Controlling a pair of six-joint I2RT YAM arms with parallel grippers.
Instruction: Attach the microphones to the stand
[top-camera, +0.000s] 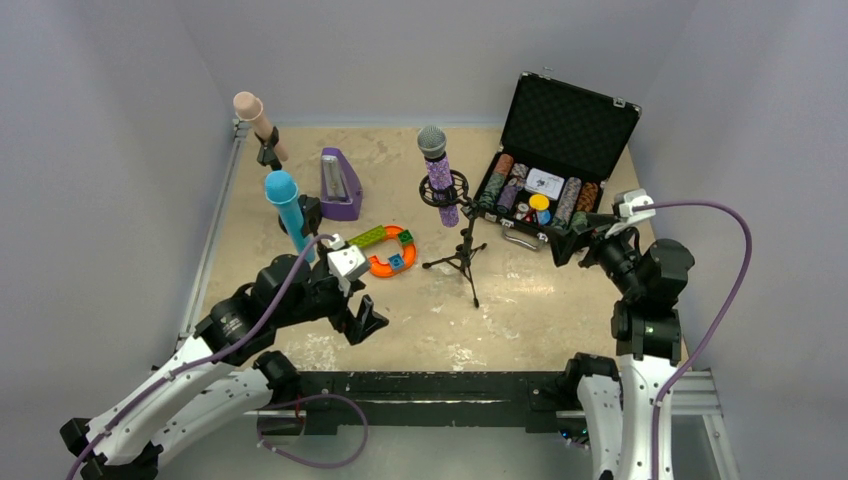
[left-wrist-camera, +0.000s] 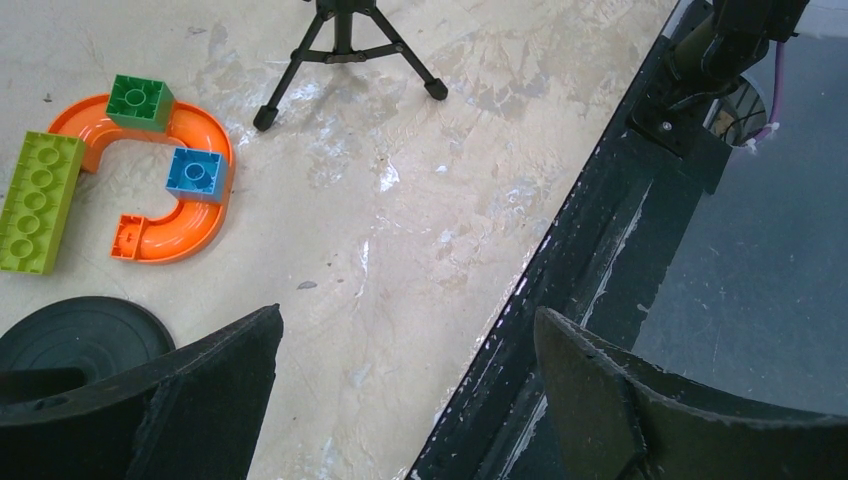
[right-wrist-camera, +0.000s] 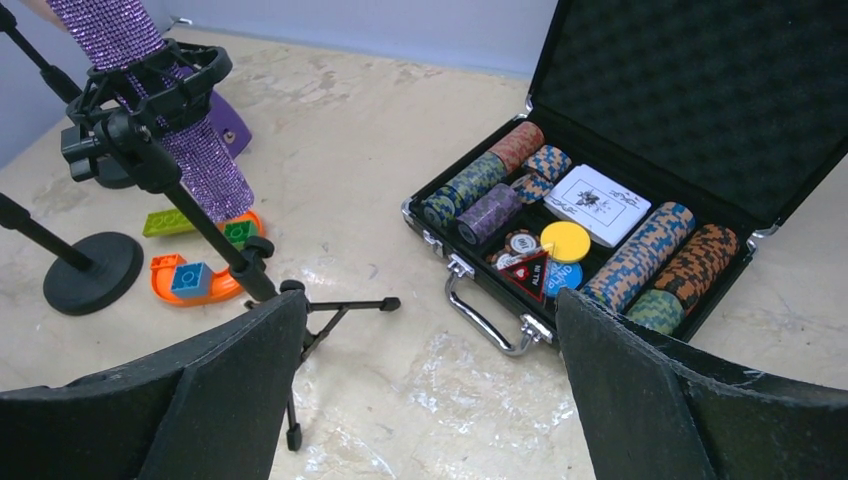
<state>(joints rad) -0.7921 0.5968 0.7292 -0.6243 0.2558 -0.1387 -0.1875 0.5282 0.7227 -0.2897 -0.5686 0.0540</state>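
The glittery purple microphone (top-camera: 440, 182) with a silver mesh head sits upright in the shock mount of a black tripod stand (top-camera: 461, 256) at mid-table; it also shows in the right wrist view (right-wrist-camera: 205, 175). The light blue microphone (top-camera: 288, 210) and the pale pink-beige microphone (top-camera: 258, 118) each stand clipped in a stand at the back left. My left gripper (top-camera: 362, 322) is open and empty, raised over the front-middle of the table. My right gripper (top-camera: 573, 246) is open and empty, in front of the chip case (right-wrist-camera: 430, 380).
An open black case of poker chips (top-camera: 545, 190) stands at the back right. A purple metronome (top-camera: 339, 186) and an orange toy track with bricks (top-camera: 388, 252) lie between the stands. A round black stand base (left-wrist-camera: 85, 335) is by my left fingers.
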